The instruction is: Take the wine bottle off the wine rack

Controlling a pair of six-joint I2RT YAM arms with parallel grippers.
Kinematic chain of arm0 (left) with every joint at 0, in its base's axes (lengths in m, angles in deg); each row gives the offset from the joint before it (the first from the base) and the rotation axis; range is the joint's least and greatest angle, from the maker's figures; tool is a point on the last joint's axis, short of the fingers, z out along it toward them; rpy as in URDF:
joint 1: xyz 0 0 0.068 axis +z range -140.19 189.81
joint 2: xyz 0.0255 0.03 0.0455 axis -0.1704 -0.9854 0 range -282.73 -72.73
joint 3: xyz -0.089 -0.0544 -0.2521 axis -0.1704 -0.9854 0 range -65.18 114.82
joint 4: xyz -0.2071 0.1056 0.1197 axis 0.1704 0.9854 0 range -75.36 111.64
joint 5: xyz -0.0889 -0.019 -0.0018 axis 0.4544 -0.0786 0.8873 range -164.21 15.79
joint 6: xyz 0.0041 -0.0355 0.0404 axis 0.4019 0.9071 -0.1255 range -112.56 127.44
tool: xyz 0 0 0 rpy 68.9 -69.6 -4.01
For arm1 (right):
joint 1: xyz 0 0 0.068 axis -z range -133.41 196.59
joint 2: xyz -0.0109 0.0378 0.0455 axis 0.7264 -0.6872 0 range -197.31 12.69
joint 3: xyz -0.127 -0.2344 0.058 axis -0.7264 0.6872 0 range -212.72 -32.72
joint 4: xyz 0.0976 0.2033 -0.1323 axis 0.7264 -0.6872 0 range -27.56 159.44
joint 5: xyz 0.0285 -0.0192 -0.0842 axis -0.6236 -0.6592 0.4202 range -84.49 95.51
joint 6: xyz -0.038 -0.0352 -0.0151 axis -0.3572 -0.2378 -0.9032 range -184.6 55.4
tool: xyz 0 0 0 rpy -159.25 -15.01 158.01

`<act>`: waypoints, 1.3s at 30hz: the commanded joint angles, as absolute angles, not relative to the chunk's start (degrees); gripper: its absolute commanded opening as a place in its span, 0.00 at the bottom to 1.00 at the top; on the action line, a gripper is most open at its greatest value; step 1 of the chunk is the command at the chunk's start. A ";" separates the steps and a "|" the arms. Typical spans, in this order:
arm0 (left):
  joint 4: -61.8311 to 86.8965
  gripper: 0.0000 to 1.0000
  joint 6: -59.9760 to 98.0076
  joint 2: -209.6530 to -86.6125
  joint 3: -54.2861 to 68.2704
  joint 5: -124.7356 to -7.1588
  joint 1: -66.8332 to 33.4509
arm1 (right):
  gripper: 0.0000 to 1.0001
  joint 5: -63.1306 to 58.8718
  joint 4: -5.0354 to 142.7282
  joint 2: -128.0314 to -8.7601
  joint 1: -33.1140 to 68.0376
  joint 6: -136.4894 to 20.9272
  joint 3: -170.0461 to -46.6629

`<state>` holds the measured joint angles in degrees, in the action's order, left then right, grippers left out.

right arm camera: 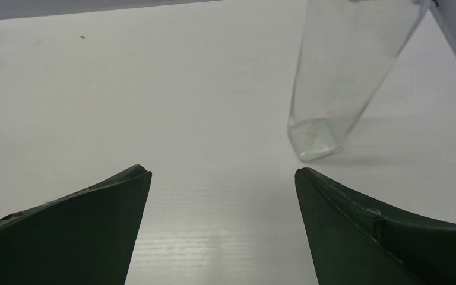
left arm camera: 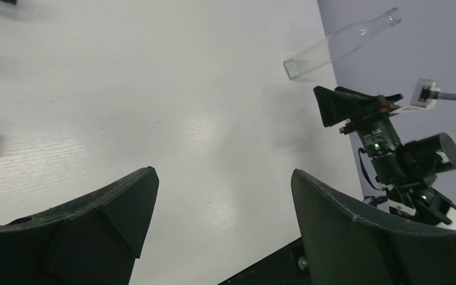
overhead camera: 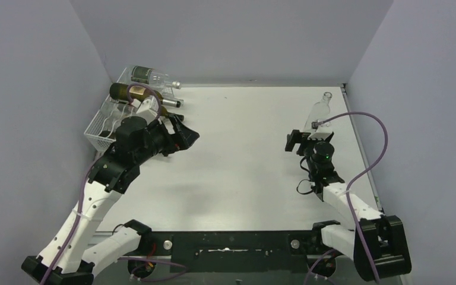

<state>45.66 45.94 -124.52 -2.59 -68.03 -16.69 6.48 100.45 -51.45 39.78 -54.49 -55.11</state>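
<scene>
- Whitish see-through plastic: the rack [overhead camera: 100, 129], sloped, set in the far left corner of the table [overhead camera: 243, 178], close against the left wall.
- Dark bottle [overhead camera: 132, 93]: laid across the rack's upper part. Its neck points right and its cap [overhead camera: 177, 103] juts past the rack edge over the table.
- Racked clear bottle [overhead camera: 148, 76]: laid on its side just behind the dark bottle, in the farthest row.
- Standing clear bottle [overhead camera: 319, 110]: upright on the table at the far right, well apart from the rack.
- Left gripper [overhead camera: 185, 132]: jaws spread wide, nothing held. It is placed just right of the rack, near the dark bottle's neck, and is aimed out across the table, not at the rack.
- Right gripper [overhead camera: 297, 141]: jaws spread wide, nothing held. It is placed near the foot of the standing clear bottle, apart from it.
- Step in hand, as judged: the reach for a racked bottle, not yet made. The dark bottle is near the left gripper.
- Handling advised:
  - The left gripper is to be turned toward the rack with the jaws kept wide and set square across the neck.
  - The jaws are to be closed only once glass sits between the pads.
  - The bottle is to be lifted clear of its cradle before being drawn right, so that the clear neighbour is not knocked and the light rack is not dragged.
</scene>
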 commanded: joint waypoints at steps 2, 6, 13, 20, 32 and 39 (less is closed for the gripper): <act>49.03 0.84 45.55 -126.49 -1.89 -73.88 -16.22 | 0.98 3.73 90.71 -42.96 33.04 -53.57 -53.99; 51.72 0.84 48.68 -128.38 -3.68 -79.26 -15.44 | 0.98 2.61 88.11 -40.63 30.93 -55.28 -54.69; 47.25 0.86 48.71 -130.92 -7.89 -64.53 6.32 | 0.98 -2.49 86.94 -41.79 30.20 -54.60 -58.94; 42.20 0.81 53.11 -135.62 -8.59 -60.83 17.56 | 0.98 3.76 79.90 -37.62 30.08 -51.14 -61.45; 35.31 0.68 63.09 -144.50 -5.63 -82.22 8.19 | 0.98 -0.54 75.04 -38.52 29.88 -51.47 -65.06; 33.71 0.63 69.07 -151.30 -2.41 -93.26 5.35 | 0.98 -4.06 76.30 -36.42 29.72 -52.61 -63.54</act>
